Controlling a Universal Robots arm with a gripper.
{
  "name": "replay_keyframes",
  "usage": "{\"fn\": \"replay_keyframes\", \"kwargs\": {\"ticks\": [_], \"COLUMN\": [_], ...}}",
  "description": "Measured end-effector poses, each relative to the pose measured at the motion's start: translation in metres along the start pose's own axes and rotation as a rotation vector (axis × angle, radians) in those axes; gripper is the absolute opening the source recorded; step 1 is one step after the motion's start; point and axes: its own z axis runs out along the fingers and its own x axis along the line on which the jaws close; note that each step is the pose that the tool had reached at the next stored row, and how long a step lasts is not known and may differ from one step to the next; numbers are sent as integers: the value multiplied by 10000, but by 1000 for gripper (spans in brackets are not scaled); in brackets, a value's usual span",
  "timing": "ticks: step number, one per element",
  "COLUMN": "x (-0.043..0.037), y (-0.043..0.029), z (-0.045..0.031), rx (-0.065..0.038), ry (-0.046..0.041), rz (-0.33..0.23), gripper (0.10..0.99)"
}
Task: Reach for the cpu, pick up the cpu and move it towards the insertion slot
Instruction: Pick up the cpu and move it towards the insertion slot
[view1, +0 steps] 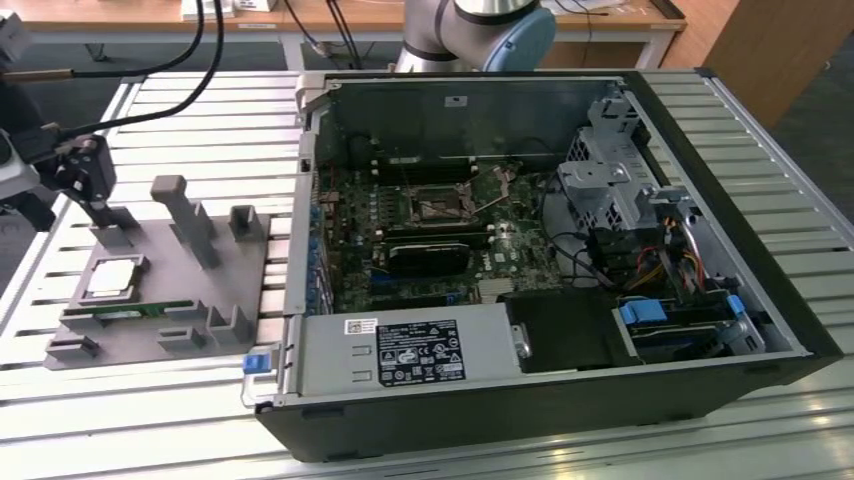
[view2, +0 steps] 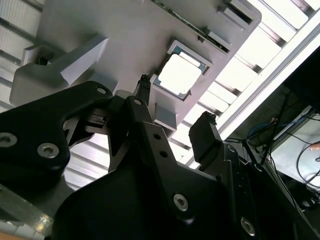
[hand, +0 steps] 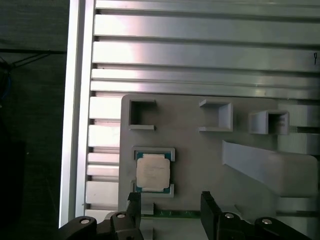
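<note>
Pincer (view1: 91, 188) is over the far end of the grey fixture plate (view1: 160, 300), at the exterior view's left, raised clear of the plate. It is spread wide with nothing between the fingers; in the first wrist view the two dark fingertips (hand: 134, 202) stand well apart with bare plate between them. The cpu (view1: 114, 278) is not picked up. It lies flat in its shallow framed pocket on the plate, silvery top up, and nothing touches it. In both wrist views the cpu (hand: 152, 172) sits just beyond the fingertips, closer to one finger than the other, not centred in the gap. A green memory stick (view1: 127, 312) lies across the plate just beside the cpu pocket. The plate also carries several upright grey posts and open-sided brackets. The plate rests on the slatted aluminium table (view1: 747, 130), a little apart from the open PC case (view1: 534, 400). The insertion slot (view1: 438, 208) is a small dark square socket with a metal frame on the motherboard (view1: 400, 270) inside the case, well apart from the cpu and the pincer, toward the exterior view's right. The arm base (view1: 481, 30) stands behind the case at the back of the table.
</note>
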Motion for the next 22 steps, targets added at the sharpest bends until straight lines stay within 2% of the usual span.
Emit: {"fn": "replay_keyframes", "kwargs": {"ticks": [11, 12, 13, 14, 22], "x": [1, 1, 1, 1, 1], "y": [-10, -11, -11, -13, -20], "z": [148, 162, 177, 191, 329], "rx": [0, 0, 0, 1, 2], "ry": [0, 0, 0, 1, 0], "rz": [0, 0, 0, 0, 0], "gripper": [600, 655, 655, 722, 722]}}
